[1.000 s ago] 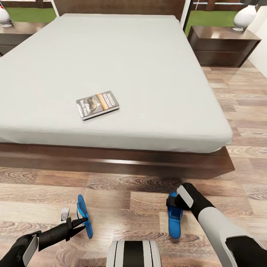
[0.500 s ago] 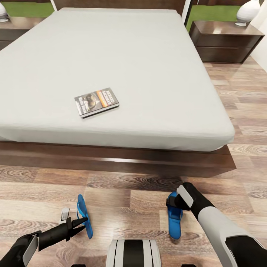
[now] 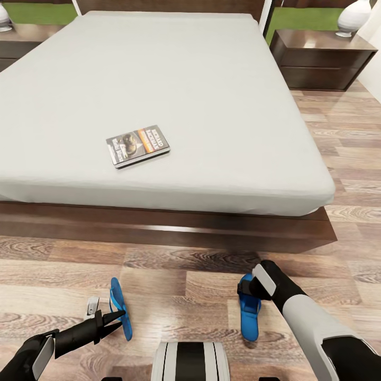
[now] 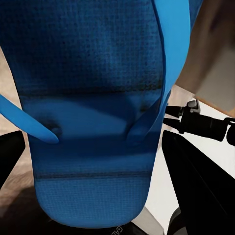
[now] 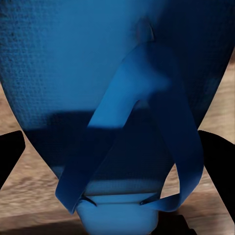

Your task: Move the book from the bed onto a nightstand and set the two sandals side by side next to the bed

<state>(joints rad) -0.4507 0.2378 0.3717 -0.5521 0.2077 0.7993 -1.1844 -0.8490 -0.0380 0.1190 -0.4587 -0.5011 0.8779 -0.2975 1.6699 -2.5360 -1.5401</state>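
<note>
Near the bed (image 3: 159, 79), each gripper (image 3: 117, 316) (image 3: 247, 288) clamps a sandal (image 3: 120, 309) (image 3: 248, 315), fingertips partly hidden; book (image 3: 137, 146) on mattress.

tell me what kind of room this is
Most likely a bedroom: a large bed with a plain light-grey mattress on a dark wooden frame, a dark-brown wooden nightstand beside it, and a white-based lamp on top.
</note>
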